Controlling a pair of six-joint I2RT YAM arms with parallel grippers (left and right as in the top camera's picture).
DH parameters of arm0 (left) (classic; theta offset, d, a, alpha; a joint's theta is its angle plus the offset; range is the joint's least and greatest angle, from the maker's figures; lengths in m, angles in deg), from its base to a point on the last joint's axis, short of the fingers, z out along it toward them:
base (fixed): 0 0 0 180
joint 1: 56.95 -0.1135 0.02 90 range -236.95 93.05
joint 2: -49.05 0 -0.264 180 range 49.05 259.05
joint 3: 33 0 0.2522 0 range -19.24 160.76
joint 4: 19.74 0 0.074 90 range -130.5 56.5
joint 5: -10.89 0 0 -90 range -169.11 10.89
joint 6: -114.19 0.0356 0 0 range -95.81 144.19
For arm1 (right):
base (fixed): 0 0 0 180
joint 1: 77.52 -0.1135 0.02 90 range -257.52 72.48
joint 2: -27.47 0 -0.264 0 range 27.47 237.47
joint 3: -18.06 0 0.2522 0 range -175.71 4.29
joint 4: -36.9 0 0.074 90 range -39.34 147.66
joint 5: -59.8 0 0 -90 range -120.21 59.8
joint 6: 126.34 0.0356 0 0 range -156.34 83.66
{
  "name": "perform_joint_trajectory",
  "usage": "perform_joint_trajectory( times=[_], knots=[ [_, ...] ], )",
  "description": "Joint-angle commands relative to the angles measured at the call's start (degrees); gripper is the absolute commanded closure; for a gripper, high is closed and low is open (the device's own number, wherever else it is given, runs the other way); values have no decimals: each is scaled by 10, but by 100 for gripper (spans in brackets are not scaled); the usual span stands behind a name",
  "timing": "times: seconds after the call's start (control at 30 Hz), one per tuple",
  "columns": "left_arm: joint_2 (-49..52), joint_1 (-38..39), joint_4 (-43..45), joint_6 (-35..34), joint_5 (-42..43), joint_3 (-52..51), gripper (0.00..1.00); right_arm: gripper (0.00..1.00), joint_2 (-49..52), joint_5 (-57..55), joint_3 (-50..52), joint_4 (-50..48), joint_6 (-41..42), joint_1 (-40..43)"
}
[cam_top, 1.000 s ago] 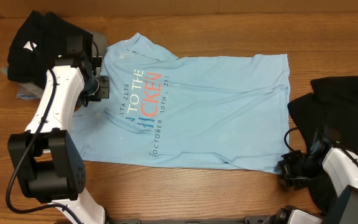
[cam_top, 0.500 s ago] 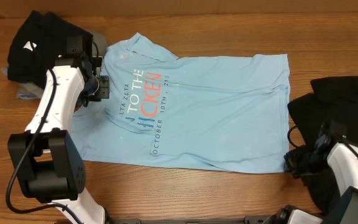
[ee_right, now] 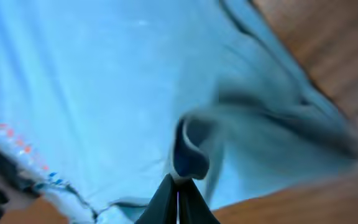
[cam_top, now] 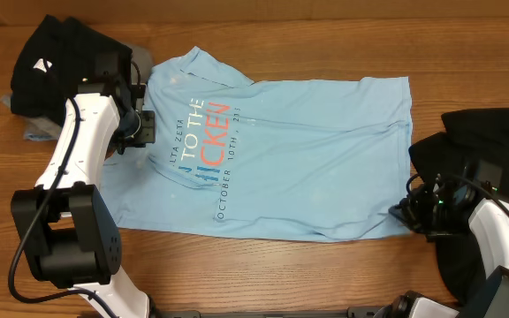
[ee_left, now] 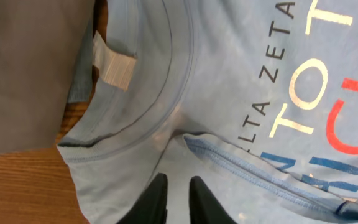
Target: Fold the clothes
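A light blue T-shirt [cam_top: 307,150] with red and white lettering lies spread flat on the wooden table, its collar to the left. My left gripper [cam_top: 147,126] sits at the collar. In the left wrist view its fingers [ee_left: 178,186] hover slightly open over the blue fabric [ee_left: 229,74] just below the neckband. My right gripper [cam_top: 402,212] is at the shirt's lower right hem corner. In the right wrist view its fingers [ee_right: 179,180] are shut on a small loop of the hem [ee_right: 190,149].
A black garment [cam_top: 484,141] is heaped at the right edge, under my right arm. Another black garment [cam_top: 51,62] lies at the back left, with grey cloth [ee_left: 23,74] beside the collar. Bare wood [cam_top: 237,265] runs along the front.
My right gripper has moved up and forward from the bare wood to the shirt's hem corner and closed on it. The left arm has not moved.
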Motion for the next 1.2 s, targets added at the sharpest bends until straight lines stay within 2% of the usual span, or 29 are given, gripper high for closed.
perform_joint_trajectory(
  times=[0.0,0.27,0.53,0.63,0.87,1.03,1.17],
  knots=[
    [-6,-3,-4,1,-5,15,80,96,-6,38,-13,-10,-8,1],
    [-6,-4,-12,1,-28,14,62,96,-6,-16,-13,-16,33,1],
    [-3,-4,-8,1,-33,0,38,96,-6,7,-13,-54,35,1],
    [2,-4,9,0,-26,-21,32,96,-6,20,-13,-63,35,1],
    [5,-4,107,20,43,-110,36,96,-6,22,-13,-65,35,1],
    [5,-4,181,23,42,-147,51,96,-6,22,-13,-65,35,1],
    [5,-4,217,27,42,-159,54,96,-6,22,-13,-64,35,1]
  ],
)
